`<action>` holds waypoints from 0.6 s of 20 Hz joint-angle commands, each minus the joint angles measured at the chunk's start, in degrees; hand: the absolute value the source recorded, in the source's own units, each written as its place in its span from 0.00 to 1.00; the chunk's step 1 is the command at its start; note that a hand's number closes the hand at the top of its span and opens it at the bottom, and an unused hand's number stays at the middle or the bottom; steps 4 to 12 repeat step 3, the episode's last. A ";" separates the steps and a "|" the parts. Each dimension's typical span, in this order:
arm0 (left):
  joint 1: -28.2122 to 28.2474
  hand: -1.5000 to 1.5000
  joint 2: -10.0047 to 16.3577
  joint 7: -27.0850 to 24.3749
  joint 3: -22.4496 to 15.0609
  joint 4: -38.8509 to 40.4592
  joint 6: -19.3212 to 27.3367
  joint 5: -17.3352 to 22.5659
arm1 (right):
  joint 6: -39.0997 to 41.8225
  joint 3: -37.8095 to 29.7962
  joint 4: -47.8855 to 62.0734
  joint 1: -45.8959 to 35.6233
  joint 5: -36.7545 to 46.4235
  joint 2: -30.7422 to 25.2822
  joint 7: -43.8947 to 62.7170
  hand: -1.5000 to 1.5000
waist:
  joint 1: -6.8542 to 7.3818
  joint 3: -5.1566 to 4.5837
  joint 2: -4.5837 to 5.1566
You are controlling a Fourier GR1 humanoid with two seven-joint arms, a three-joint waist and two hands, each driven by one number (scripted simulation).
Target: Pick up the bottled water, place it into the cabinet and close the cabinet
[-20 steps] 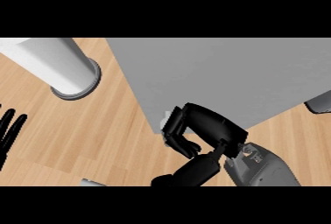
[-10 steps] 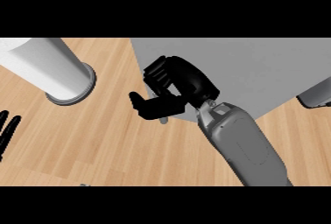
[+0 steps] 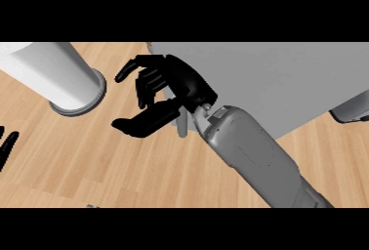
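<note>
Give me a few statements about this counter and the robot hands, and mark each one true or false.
1. The right robot hand is curled round the white cylinder. False: its fingers are spread and hold nothing, and the cylinder stands apart from it, toward the view's left.
2. The counter has a light wood-grain top. True.
3. The left robot hand shows only as dark fingers at the view's left edge. True.
4. A flat grey panel fills the view's upper left corner. False: the panel is at the upper right, and the white cylinder is at the upper left.
</note>
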 commanded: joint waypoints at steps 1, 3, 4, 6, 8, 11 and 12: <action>0.88 0.00 -0.38 -0.15 0.04 -0.55 -0.44 0.49 | -7.96 -10.22 7.49 -5.00 -0.59 -0.11 -4.00 0.00 | -1.89 1.13 0.65; 1.21 0.00 -0.36 -0.19 0.35 -1.19 0.23 0.40 | -9.51 -8.61 10.02 -6.64 -1.82 -0.11 -5.39 0.00 | -2.18 1.17 0.57; 1.21 0.00 -0.36 -0.19 0.35 -1.19 0.23 0.40 | -9.51 -8.61 10.02 -6.64 -1.82 -0.11 -5.39 0.00 | -2.18 1.17 0.57; 1.21 0.00 -0.36 -0.19 0.35 -1.19 0.23 0.40 | -9.51 -8.61 10.02 -6.64 -1.82 -0.11 -5.39 0.00 | -2.18 1.17 0.57; 1.21 0.00 -0.36 -0.19 0.35 -1.19 0.23 0.40 | -9.51 -8.61 10.02 -6.64 -1.82 -0.11 -5.39 0.00 | -2.18 1.17 0.57; 1.21 0.00 -0.36 -0.19 0.35 -1.19 0.23 0.40 | -9.51 -8.61 10.02 -6.64 -1.82 -0.11 -5.39 0.00 | -2.18 1.17 0.57; 1.21 0.00 -0.36 -0.19 0.35 -1.19 0.23 0.40 | -9.51 -8.61 10.02 -6.64 -1.82 -0.11 -5.39 0.00 | -2.18 1.17 0.57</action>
